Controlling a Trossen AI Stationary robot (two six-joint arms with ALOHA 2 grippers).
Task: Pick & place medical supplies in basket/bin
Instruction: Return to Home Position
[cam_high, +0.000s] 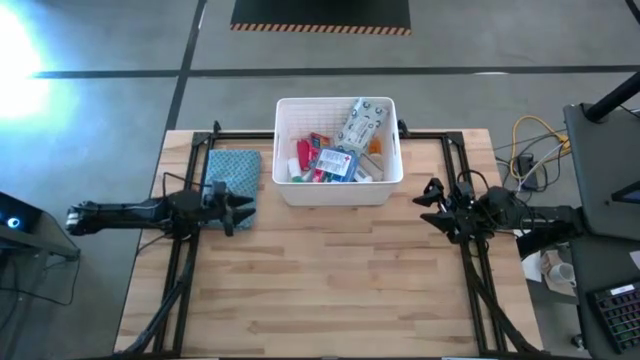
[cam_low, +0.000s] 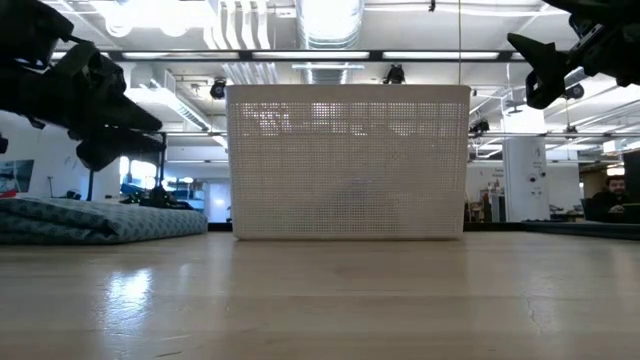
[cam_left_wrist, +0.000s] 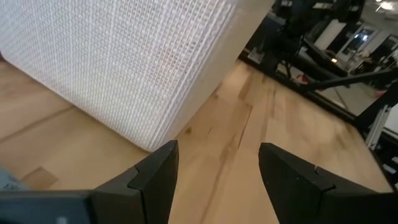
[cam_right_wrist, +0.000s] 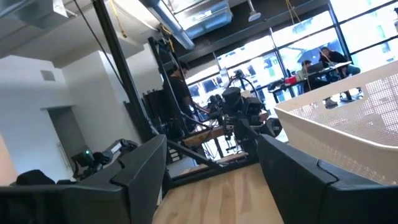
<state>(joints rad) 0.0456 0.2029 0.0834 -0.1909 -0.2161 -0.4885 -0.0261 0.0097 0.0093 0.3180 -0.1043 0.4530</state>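
Observation:
The white slotted basket stands at the table's far middle, its base on the wood; it also fills the middle of the low view. Inside lie the medical supplies: a grey-white patterned pack, blue-red and red-white packets, white bottles. My left gripper hangs open at the table's left, beside the basket's near left corner, nothing between its fingers. My right gripper stands open at the table's right, tipped upward, empty.
A blue-grey folded cloth lies flat on the table left of the basket, under my left arm. Black frame rails run along both table sides. Bare wood stretches in front of the basket. Cables and a desk sit beyond the right edge.

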